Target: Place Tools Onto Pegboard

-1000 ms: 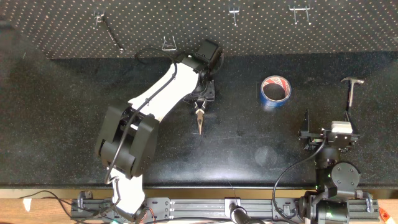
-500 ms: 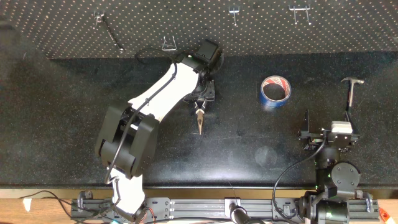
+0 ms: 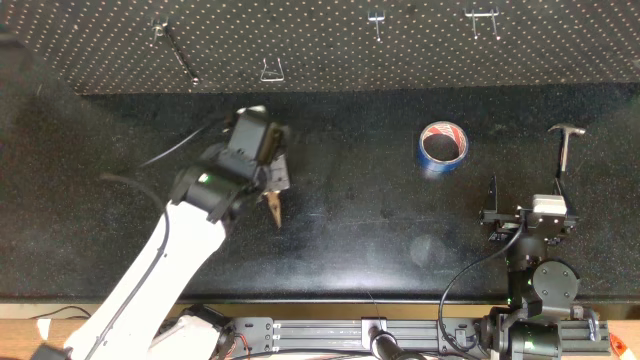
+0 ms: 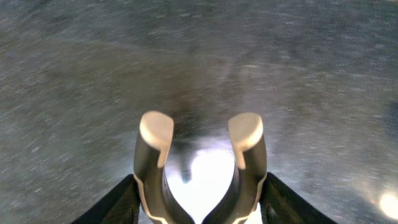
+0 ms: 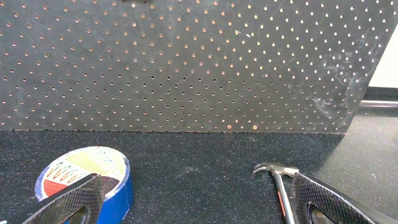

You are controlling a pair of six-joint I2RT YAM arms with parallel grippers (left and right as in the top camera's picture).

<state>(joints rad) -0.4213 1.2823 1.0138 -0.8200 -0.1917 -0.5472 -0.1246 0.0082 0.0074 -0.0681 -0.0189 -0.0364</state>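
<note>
left hand is clenched on the pliers. in the left wrist view the two pale-tipped handles sit between its dark fingers, squeezed from both sides so the tool can't twist. in the top view the nose points to 6 o'clock, away from the pegboard. that puts the handle end toward 12 o'clock, likely so the handle loop can go over a hook. the pliers stick out of the hand on its 6 o'clock side, touching it. whether they're off the desk i cannot tell. the hand sits at about 9 o'clock of desk centre, and the empty wire hook is near, at its 12 o'clock.

right hand is released, fingers wide, holding nothing. it's parked low at 4 o'clock facing the board. the blue tape roll is at its 11 o'clock and the hammer just at its 1 o'clock, both lying on the desk and apart from it, probably waiting their turn.

a slim metal tool already hangs on the board at 11 o'clock. two more hooks at 12 to 1 o'clock are bare.
</note>
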